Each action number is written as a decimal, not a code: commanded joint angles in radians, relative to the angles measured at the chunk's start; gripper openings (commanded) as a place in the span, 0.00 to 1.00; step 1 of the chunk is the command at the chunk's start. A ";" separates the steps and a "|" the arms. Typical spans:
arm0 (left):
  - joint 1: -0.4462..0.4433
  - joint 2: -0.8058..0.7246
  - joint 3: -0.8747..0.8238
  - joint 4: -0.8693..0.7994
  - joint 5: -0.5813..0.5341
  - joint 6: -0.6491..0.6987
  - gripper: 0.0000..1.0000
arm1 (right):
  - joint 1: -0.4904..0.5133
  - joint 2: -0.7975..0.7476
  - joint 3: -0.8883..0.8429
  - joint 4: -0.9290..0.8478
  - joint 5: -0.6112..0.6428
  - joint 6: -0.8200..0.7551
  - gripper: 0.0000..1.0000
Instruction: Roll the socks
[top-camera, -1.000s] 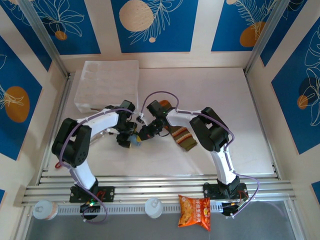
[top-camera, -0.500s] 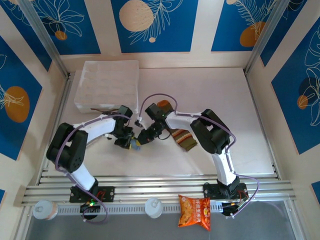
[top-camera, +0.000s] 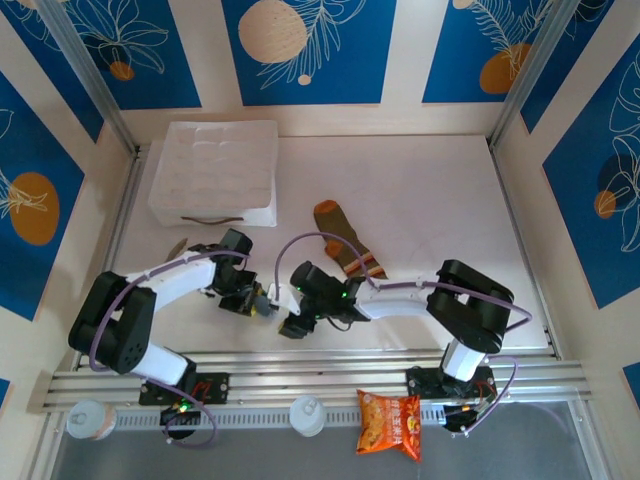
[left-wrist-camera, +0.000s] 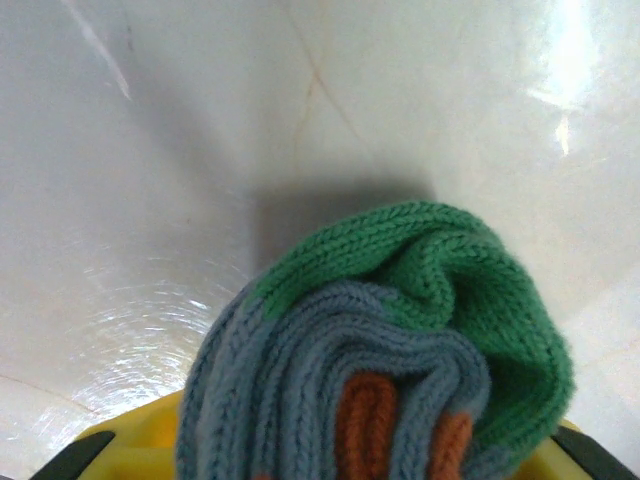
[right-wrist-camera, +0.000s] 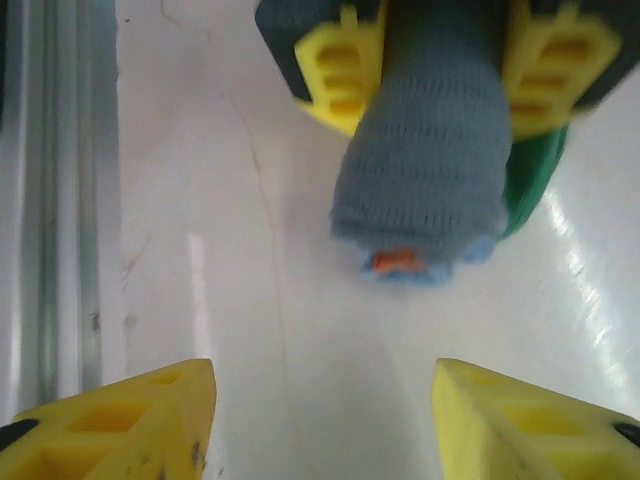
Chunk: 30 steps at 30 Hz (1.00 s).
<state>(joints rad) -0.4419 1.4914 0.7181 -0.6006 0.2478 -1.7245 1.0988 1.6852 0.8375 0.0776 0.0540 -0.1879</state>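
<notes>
1. The grey-blue knitted sock, with a green heel and orange stripes, is bunched into a wad low over the table, near the front and left of centre.
2. My left gripper is clenched on that wad, its yellow fingers pressing it from either side.
3. My right gripper is released, its fingers spread wide with bare table between them. It faces the wad from close by.
4. The olive-brown striped sock with an orange heel lies flat mid-table, beyond the right arm.
5. The glossy white table is walled by blue panels with leaf drawings. Aluminium rails run along its near edge, and an orange snack packet lies just in front of them.
6. A clear plastic compartment box sits at the far left. I cannot make out from above what its cells hold.
</notes>
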 joint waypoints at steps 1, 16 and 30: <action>0.007 0.076 -0.072 -0.142 -0.049 0.011 0.15 | 0.029 0.023 0.041 0.078 0.195 -0.117 0.59; 0.009 0.093 -0.062 -0.135 -0.038 0.036 0.15 | 0.038 0.155 0.184 0.019 0.126 -0.085 0.49; 0.009 -0.044 -0.077 -0.036 -0.034 0.083 0.43 | -0.042 0.303 0.311 -0.220 0.002 0.138 0.01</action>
<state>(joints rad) -0.4202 1.4536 0.7036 -0.5739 0.2600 -1.6646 1.0855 1.8957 1.1221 -0.0139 0.0792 -0.1307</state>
